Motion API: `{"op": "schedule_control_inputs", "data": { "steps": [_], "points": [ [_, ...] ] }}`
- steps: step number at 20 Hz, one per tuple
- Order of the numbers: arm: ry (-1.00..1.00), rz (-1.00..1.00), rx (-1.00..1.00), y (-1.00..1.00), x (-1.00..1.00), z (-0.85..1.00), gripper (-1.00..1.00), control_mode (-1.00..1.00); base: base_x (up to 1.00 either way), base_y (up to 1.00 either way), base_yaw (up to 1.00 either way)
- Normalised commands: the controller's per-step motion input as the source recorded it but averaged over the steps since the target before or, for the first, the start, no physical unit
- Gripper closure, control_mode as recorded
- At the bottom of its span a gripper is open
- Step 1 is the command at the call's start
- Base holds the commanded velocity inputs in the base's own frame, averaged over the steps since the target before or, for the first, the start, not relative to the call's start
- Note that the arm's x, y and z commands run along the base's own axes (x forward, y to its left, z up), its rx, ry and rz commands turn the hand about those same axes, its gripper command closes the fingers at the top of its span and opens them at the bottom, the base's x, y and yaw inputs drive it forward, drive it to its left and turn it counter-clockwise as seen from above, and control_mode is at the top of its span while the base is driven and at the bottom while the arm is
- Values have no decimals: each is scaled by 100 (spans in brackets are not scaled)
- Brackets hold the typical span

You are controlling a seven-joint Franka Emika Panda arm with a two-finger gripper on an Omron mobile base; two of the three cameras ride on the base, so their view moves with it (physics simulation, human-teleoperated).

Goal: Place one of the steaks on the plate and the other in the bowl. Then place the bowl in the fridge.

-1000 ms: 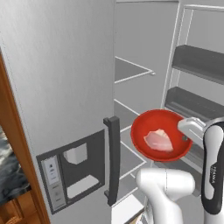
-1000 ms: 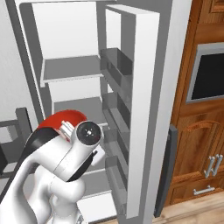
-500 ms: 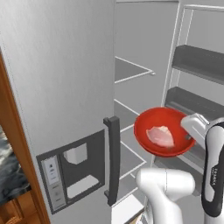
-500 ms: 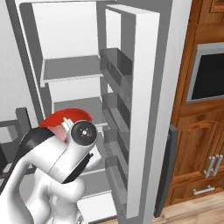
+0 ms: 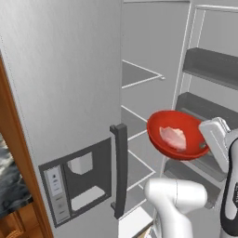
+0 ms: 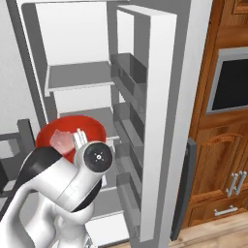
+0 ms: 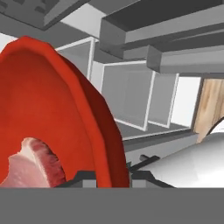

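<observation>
Pincer (image 7: 113, 175) clamps the glossy red bowl's (image 5: 162, 135) rim, pink steak (image 5: 173, 137) inside; open silver-grey fridge's (image 5: 69, 93) shelves lie just beyond.

wooden cabinets (image 6: 220, 160), built-in dark oven (image 6: 230, 80), wooden floor (image 6: 218, 236)

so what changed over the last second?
The bowl, pinched by its rim in the shut gripper, drifted slightly right in the left base view, toward the open fridge shelves. The pale steak stayed in the bowl; the fridge door stayed open.
</observation>
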Motion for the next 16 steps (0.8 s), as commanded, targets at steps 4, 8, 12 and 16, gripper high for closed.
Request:
{"op": "schedule_control_inputs", "data": {
  "steps": [4,8,12,16],
  "points": [
    [1,-9,7,33,0,8,100,-100,0,0,0],
    [1,-8,6,15,-1,15,100,-100,0,0,0],
    [0,-12,4,0,-8,32,100,-100,0,0,0],
    [0,-11,3,0,0,59,100,-100,0,0,0]
  ]
}}
